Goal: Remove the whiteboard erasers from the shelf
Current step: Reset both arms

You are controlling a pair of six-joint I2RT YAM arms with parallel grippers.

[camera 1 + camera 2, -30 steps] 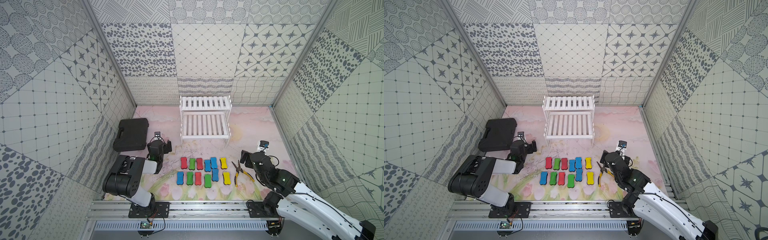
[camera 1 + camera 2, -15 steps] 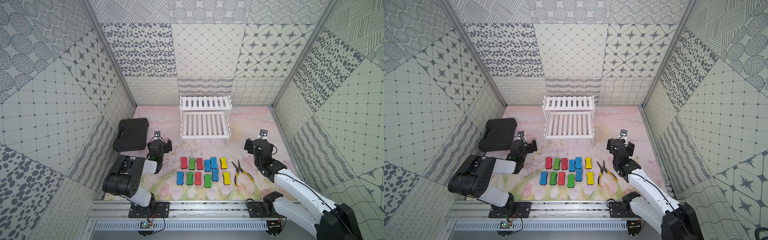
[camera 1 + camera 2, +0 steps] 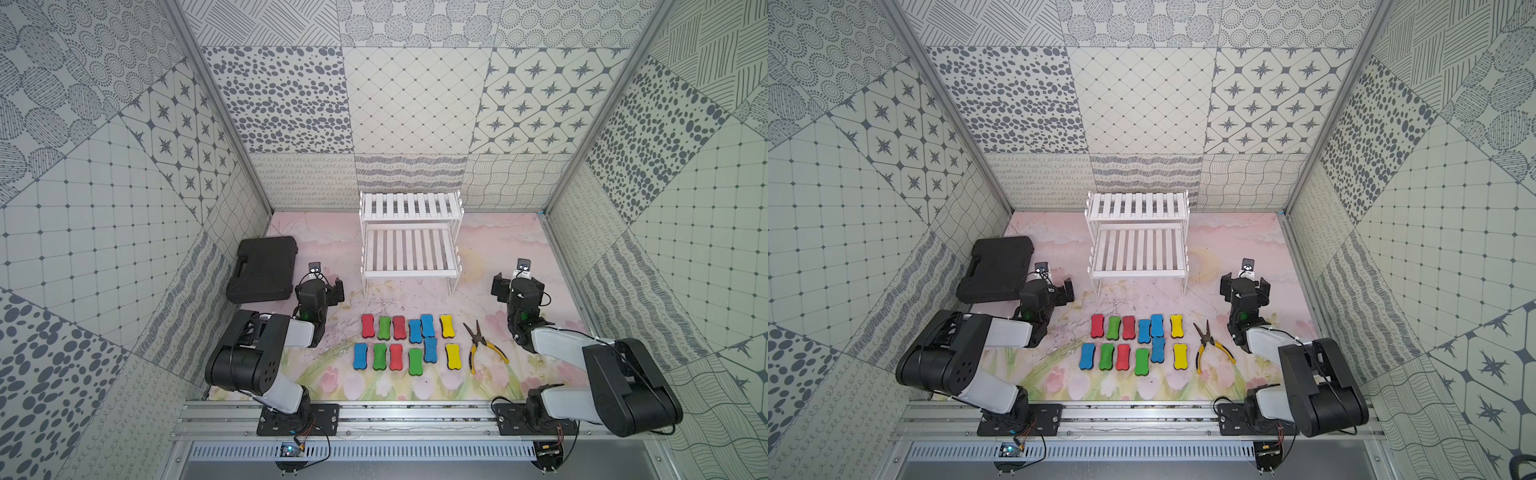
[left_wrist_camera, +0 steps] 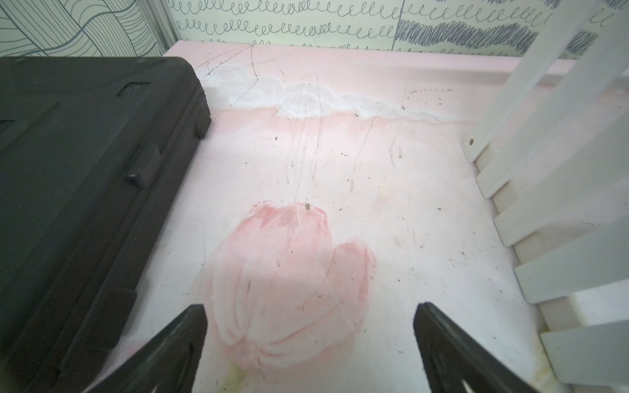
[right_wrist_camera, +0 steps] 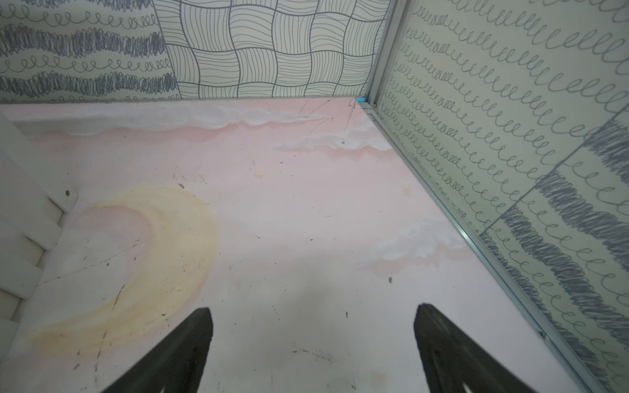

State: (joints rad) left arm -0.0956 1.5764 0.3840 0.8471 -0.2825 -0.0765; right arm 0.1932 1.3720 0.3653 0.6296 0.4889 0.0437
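Black plastic case [image 3: 264, 270] sits far left. Your left jaws, just beside it, stand wide and empty. Centre: twelve bone-shaped red, green, blue and yellow whiteboard erasers [image 3: 430, 349] lie in two rows on the pink tabletop [image 3: 498, 249], in front of the white slatted two-tier shelf [image 3: 409, 273]. Yellow-handled pliers [image 3: 478, 344] lie next. Your right jaws stand wide and empty.

Ahead of your L gripper [image 4: 309, 306] there's a bare lane of mat [image 4: 340, 153] btwn the black case [image 4: 85, 170] and the shelf [image 4: 561, 204] legs. R gripper [image 5: 313, 307]: open floor fwd, shelf one side, wall [image 5: 510, 136] opposite. Erasers [image 3: 409, 343] and pliers [image 3: 482, 347] crowd front-centre, btwn both arms.
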